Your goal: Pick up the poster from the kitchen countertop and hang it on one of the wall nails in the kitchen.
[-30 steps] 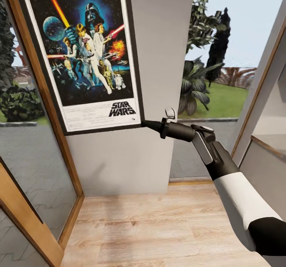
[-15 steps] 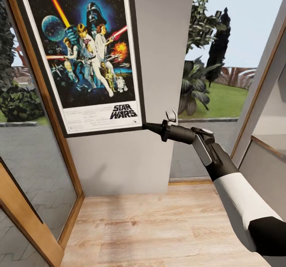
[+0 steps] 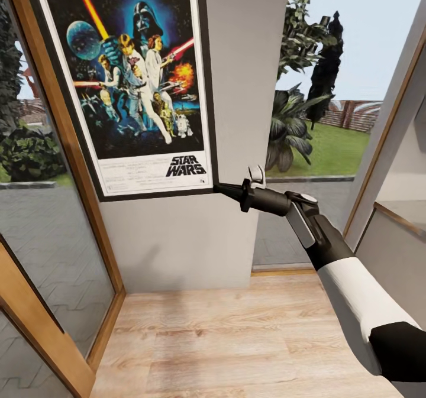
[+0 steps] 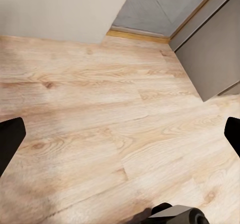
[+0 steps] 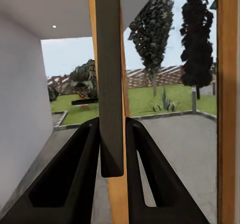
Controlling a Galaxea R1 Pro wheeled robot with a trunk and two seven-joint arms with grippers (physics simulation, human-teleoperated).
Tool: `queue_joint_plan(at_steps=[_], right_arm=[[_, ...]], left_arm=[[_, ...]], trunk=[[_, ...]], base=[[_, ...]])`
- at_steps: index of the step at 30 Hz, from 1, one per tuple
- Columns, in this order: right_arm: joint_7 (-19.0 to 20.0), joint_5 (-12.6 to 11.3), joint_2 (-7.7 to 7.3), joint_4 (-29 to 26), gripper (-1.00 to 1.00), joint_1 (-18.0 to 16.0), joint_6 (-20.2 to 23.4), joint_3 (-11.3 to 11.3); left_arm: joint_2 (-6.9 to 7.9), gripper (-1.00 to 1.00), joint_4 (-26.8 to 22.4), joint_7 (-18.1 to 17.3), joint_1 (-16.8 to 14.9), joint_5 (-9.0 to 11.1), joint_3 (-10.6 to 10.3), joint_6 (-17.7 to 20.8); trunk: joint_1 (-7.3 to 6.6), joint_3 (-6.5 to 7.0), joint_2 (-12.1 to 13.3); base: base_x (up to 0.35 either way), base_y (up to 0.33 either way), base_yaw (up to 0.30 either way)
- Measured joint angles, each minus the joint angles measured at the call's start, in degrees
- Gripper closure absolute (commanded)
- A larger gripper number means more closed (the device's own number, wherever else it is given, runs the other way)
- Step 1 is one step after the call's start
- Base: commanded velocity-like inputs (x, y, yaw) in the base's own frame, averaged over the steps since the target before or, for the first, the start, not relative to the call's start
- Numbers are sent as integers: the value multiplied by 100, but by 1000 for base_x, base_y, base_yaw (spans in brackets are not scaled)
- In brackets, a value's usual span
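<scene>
Right hand [image 3: 222, 188] pinches the poster [image 3: 127, 81] at its lower right corner, holding it upright against the grey wall [image 3: 236, 90]; left hand's fingers [image 4: 10, 139] are spread over the floor [image 4: 100, 124].

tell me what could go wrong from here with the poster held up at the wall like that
1. The right hand pinches the poster only at its lower right corner, seen edge-on between the fingers in the right wrist view; it could pivot or slip.
2. The poster tilts and overlaps the wooden window frame, so it might catch there.
3. No nail is visible, so letting go now could drop it to the floor.
</scene>
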Motion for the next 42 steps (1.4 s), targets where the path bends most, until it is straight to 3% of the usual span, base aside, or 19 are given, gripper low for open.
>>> queue_joint_plan(at_steps=[42], right_arm=[[-5, -17, 0, 2, 100, 0, -4, -9]], left_arm=[[0, -100, 0, -17, 1, 0, 0, 3]], trunk=[[0, 0, 0]], base=[[101, 0, 0]])
